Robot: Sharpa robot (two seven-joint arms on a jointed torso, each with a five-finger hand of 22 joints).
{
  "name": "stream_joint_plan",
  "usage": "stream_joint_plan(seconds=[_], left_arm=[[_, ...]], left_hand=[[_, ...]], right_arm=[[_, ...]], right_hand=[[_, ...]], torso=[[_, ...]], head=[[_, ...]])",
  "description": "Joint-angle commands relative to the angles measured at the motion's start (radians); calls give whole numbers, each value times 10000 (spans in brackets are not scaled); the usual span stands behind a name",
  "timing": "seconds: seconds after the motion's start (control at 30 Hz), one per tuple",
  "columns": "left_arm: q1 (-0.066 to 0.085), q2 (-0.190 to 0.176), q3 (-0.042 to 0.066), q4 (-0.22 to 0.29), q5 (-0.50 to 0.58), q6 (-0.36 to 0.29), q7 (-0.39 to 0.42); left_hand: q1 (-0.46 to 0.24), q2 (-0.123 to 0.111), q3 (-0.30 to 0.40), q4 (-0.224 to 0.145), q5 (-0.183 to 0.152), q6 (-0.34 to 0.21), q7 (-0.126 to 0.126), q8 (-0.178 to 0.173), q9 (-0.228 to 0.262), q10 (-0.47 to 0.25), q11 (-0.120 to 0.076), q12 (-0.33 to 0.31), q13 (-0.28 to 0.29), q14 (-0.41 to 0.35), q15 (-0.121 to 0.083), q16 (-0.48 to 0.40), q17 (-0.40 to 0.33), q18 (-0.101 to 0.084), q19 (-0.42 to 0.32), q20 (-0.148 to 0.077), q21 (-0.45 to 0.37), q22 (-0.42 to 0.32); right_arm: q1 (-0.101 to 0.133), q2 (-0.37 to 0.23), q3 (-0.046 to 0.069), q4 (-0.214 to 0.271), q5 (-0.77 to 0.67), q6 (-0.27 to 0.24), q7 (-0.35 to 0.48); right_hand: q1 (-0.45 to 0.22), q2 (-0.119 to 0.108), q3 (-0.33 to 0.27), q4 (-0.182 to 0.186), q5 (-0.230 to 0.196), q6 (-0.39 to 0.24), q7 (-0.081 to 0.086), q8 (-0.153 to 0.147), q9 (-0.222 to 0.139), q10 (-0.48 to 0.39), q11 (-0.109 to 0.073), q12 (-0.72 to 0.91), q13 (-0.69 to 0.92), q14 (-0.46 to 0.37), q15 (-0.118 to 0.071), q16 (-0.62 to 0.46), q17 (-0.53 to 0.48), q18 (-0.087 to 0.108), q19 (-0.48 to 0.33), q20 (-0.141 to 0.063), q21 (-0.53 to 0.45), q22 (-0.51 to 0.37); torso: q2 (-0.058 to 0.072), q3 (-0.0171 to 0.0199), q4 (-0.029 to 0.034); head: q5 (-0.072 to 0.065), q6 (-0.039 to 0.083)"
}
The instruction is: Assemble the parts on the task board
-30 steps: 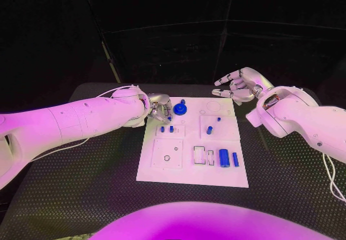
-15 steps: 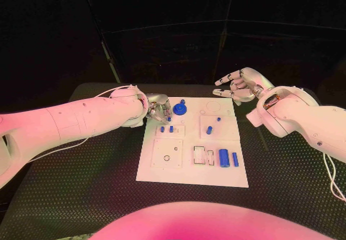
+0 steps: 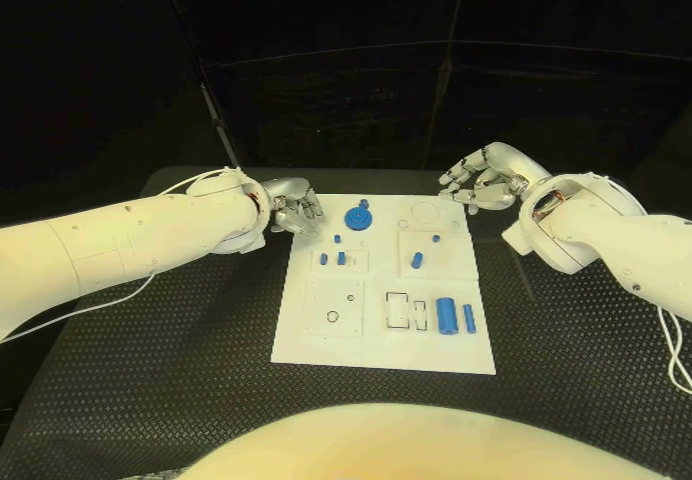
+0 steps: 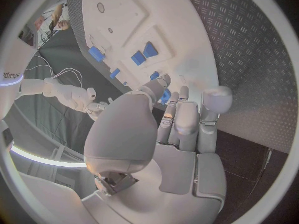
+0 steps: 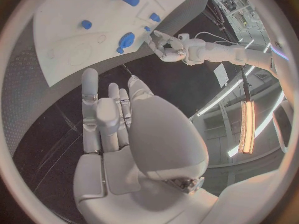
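The bench (image 3: 173,360) wears a black, matt surface embossed with a fine raised tread pattern, rough-looking all round the task board (image 3: 325,345). The task board is smooth white plastic with a dull sheen and shallow moulded recesses. On it, the parts (image 3: 447,314) look like smooth blue plastic. The left hand (image 3: 293,209) and right hand (image 3: 483,180) show satin silver shells; both arms are glossy white plastic.

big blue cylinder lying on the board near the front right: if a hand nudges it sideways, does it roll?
Probably yes. The blue cylinder lies on its side on the white task board, so a sideways nudge would likely roll it. It may sit in a shallow recess that checks it; the head view cannot settle that. It looks like smooth, rigid plastic, so likely light and a bit slippery.
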Motion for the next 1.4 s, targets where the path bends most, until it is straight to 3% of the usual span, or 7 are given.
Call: stream_joint_plan(seconds=[0.03, 0.2, 0.27, 0.43, 0.63, 1.0, 1.4], left_arm=[[28, -234, 14, 206, 1405, -951, 913], [39, -608, 14, 560, 3746, -1585, 2699], [40, -739, 12, 749, 5175, -1879, 3386], [32, -962, 5, 1231, 7899, -2158, 4313], [8, -1083, 0, 1667, 9915, -2025, 5121], [-5, -1102, -3, 1735, 11456, -2230, 6034], [-6, -1092, -5, 1861, 12074, -2047, 6112]], left_hand=[[205, 129, 86, -66, -2, 282, 115, 138, 42, 79, 61, 46, 30, -92, 56, -83, -122, 85, -141, 22, -179, -175], [481, 362, 454, -219, 16, 504, 198, 227, 37, 520, 50, 244, 81, -106, 60, -93, -164, 162, -250, 27, -488, -509], [434, 347, 542, -234, 6, 671, 224, 297, 42, 559, 68, 243, 67, -284, 78, -369, -685, 281, -520, 40, -1070, -1115], [344, 301, 594, -310, -13, 1107, 141, 536, 75, 811, -12, 457, 128, -787, 39, -992, -1808, 477, -1089, 23, -2058, -2076], [221, 290, 604, -382, -14, 1138, 129, 571, 25, 753, -8, 555, 131, -1521, 49, -1792, -3171, 589, -1694, 32, -2907, -2807], [308, 363, 691, -529, -7, 1036, 207, 540, -7, 642, 45, 617, 123, -1898, 85, -2141, -3763, 585, -1869, 52, -3061, -2889], [297, 379, 693, -532, -10, 1023, 226, 539, -7, 625, 59, 633, 124, -1950, 96, -2189, -3859, 583, -1888, 59, -3076, -2897]], right_arm=[[-76, -14, -28, -65, -2122, 712, -262], [-341, 9, -49, -55, -3862, 786, -483], [-444, 44, -52, -29, -4524, 797, -638], [-571, 124, -60, 31, -5479, 1002, -1069], [-645, 222, -125, 54, -5967, 1329, -1429], [-698, 439, -245, 64, -6172, 1727, -1525], [-760, 763, -255, -179, -6203, 1869, -1511]], right_hand=[[184, -49, 159, -61, -60, 166, -6, -9, -17, 159, -24, -416, -426, 156, -19, 265, 341, 64, 120, 9, 52, 15], [327, -124, 390, -114, -113, 304, -61, -113, -26, 352, -25, -838, -919, 151, -32, 290, 403, 58, 136, 3, 78, 33], [350, -167, 466, -121, -141, 372, -92, -145, -25, 463, -44, -945, -1076, 207, -48, 470, 638, 57, 156, -7, 108, 51], [309, -281, 538, -97, -180, 421, -115, -227, -32, 580, -57, -1112, -1310, 271, -58, 687, 905, 56, 187, -19, 168, 88], [184, -442, 552, -42, -212, 359, -93, -372, -41, 350, 20, -1417, -1604, 258, -4, 709, 934, 46, 174, 16, 194, 110], [117, -534, 598, -75, -226, 171, 75, -623, -50, 195, 147, -1625, -1895, 254, 87, 777, 1027, 42, 155, 89, 217, 129], [383, -323, 1070, -239, -410, 358, 95, -710, -24, 350, 160, -1715, -2192, 329, 102, 1075, 1371, 28, 260, 118, 457, 391]], torso=[[0, 2, -3], [2, 13, -11], [-5, 17, -1], [16, 9, -13], [11, 9, -8], [15, 5, -12], [21, 3, -7]], head=[[-61, -2], [-238, 97], [-362, 129], [-446, 180], [-506, 206], [-514, 198], [-531, 183]])
